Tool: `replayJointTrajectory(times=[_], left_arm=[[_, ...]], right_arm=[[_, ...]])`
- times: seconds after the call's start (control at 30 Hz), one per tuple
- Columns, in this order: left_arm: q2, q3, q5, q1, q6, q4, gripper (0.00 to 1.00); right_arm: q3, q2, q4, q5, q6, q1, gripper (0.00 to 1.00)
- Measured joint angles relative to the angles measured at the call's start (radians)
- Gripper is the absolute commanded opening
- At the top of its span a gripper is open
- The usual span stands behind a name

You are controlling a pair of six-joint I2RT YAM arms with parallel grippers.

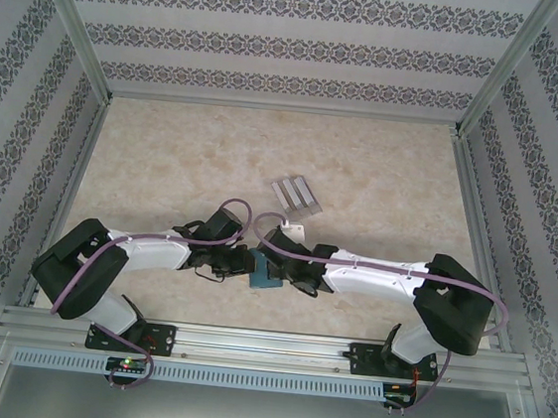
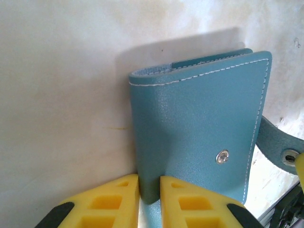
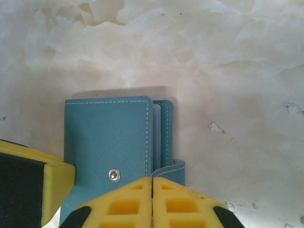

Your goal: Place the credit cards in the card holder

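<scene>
The teal-blue card holder (image 1: 262, 271) lies folded on the table between the two wrists. My left gripper (image 2: 149, 192) is partly open at its fold edge, and the cover (image 2: 199, 118) with a silver snap stud (image 2: 222, 156) fills the space ahead of the fingers. My right gripper (image 3: 152, 194) is shut on the holder's snap tab (image 3: 170, 169), which curls up from the right of the card holder (image 3: 104, 133). The tab (image 2: 280, 145) is pulled out sideways. Three plain grey credit cards (image 1: 297, 193) lie side by side farther up the table, away from both grippers.
A small white rectangle (image 1: 293, 228) lies by the right arm's purple cable. The left gripper's yellow finger (image 3: 35, 183) shows beside the holder. Patterned walls and metal rails (image 1: 74, 163) enclose the marbled table (image 1: 165, 157), with open room left, right and beyond the cards.
</scene>
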State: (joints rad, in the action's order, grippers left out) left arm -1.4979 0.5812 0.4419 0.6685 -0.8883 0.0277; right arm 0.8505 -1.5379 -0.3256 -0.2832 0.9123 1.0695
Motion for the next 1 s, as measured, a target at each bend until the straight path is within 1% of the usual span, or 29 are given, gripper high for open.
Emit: replayJointTrajectory(times=[0.1, 0.33, 0.47, 0.57, 0.63, 0.7, 0.8, 0.83, 0.9, 0.93, 0.97, 1.0], left_arm=[[0.0, 0.001, 0.0, 0.0, 0.0, 0.0, 0.19], [0.0, 0.001, 0.0, 0.0, 0.0, 0.0, 0.19], [0.0, 0.001, 0.001, 0.0, 0.0, 0.0, 0.19], [0.0, 0.001, 0.003, 0.0, 0.0, 0.0, 0.19], [0.0, 0.002, 0.002, 0.0, 0.0, 0.001, 0.19], [0.0, 0.01, 0.002, 0.0, 0.0, 0.013, 0.19], [-0.003, 0.013, 0.002, 0.0, 0.0, 0.016, 0.19], [-0.004, 0.013, 0.002, 0.0, 0.0, 0.016, 0.19], [-0.008, 0.015, 0.003, 0.0, 0.0, 0.015, 0.19], [-0.01, 0.016, 0.005, 0.0, 0.0, 0.013, 0.19], [-0.011, 0.016, 0.007, 0.0, 0.0, 0.01, 0.19], [-0.013, 0.016, 0.008, 0.0, 0.0, 0.008, 0.19]], right_arm=[[0.0, 0.0, 0.0, 0.0, -0.001, 0.0, 0.14], [0.0, 0.0, 0.0, 0.001, -0.002, 0.0, 0.15], [0.0, 0.0, 0.001, 0.003, -0.001, 0.0, 0.14], [0.0, 0.0, 0.001, 0.003, 0.003, 0.0, 0.21], [0.0, 0.0, 0.0, 0.003, 0.005, 0.0, 0.22], [0.0, 0.0, 0.0, 0.004, 0.006, 0.0, 0.21], [0.0, 0.0, 0.001, 0.004, 0.011, 0.0, 0.14], [-0.001, 0.0, 0.001, 0.004, 0.014, 0.0, 0.14], [-0.001, 0.002, 0.0, 0.004, 0.013, 0.0, 0.23], [-0.001, 0.004, 0.0, 0.004, 0.012, 0.0, 0.25], [-0.001, 0.007, 0.0, 0.006, 0.014, 0.0, 0.25], [-0.001, 0.01, 0.0, 0.009, 0.016, 0.0, 0.22]])
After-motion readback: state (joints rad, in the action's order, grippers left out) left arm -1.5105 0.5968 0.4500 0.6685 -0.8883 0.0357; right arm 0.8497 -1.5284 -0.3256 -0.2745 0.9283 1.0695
